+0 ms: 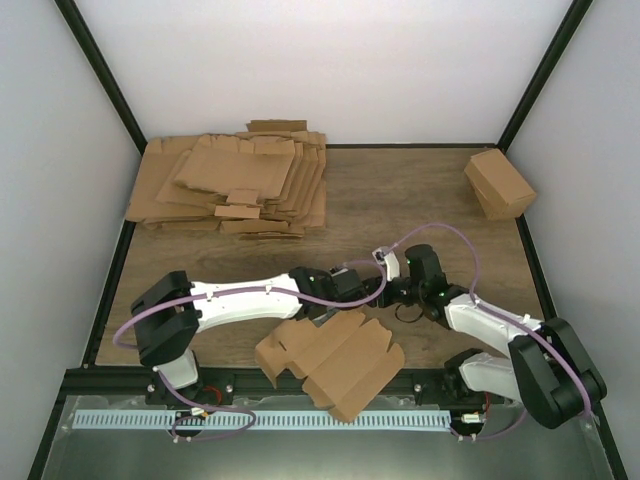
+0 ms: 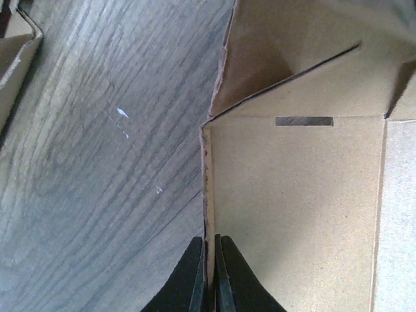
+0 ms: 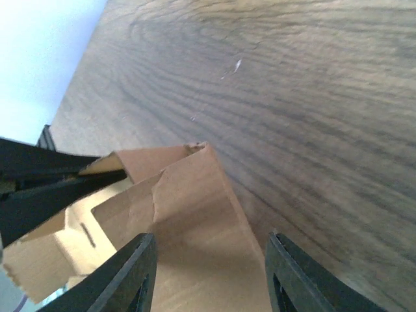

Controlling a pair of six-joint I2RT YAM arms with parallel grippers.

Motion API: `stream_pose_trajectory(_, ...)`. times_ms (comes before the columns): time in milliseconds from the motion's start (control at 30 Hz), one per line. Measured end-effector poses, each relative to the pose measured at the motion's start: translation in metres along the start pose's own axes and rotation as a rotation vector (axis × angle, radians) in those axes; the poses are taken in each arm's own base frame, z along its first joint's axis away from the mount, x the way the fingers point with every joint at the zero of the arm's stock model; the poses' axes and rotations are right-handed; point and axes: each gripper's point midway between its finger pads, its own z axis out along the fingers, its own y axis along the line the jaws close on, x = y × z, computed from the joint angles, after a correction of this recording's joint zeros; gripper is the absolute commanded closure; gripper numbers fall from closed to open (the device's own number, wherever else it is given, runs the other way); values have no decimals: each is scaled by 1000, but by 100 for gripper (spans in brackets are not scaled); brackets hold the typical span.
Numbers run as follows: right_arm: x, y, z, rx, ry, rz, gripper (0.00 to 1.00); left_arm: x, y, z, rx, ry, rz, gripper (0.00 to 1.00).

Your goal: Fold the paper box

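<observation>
— Where's the box [image 1: 335, 365]?
— At the table's [image 1: 420, 200] near edge. My left gripper [image 2: 210, 242] pinches its edge tight; my right gripper [image 3: 209, 240] stands spread, a flap between its jaws.

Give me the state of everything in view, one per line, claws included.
Brown die-cut cardboard sheet: partly folded, flaps raised.
Left claw: shut on the sheet's edge.
Right claw: open, astride a panel of the sheet.
Pile of flat brown cardboard sheets: unfolded, stacked far left.
Brown cardboard cuboid: folded up, closed, far right.
</observation>
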Motion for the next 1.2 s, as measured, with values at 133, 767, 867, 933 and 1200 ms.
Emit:
stream_pose_trajectory(133, 10, 5, 1, -61, 11, -1, 52, -3, 4, -3, -32, -22, 24, 96)
stream_pose_trajectory(767, -5, -8, -9, 33, -124, -31, 54, -29, 64, -25, -392, -96, 166, 96)
stream_pose_trajectory(867, -6, -19, -4, 42, -123, -20, 54, -31, 69, -28, -430, -102, 184, 96)
stream_pose_trajectory(933, -8, -20, 0, 27, -125, -32, 54, -33, 71, -31, -453, -110, 197, 96)
stream_pose_trajectory(1200, -32, -18, 22, -36, -120, -123, 54, -38, 55, -28, -501, -132, 254, 96)
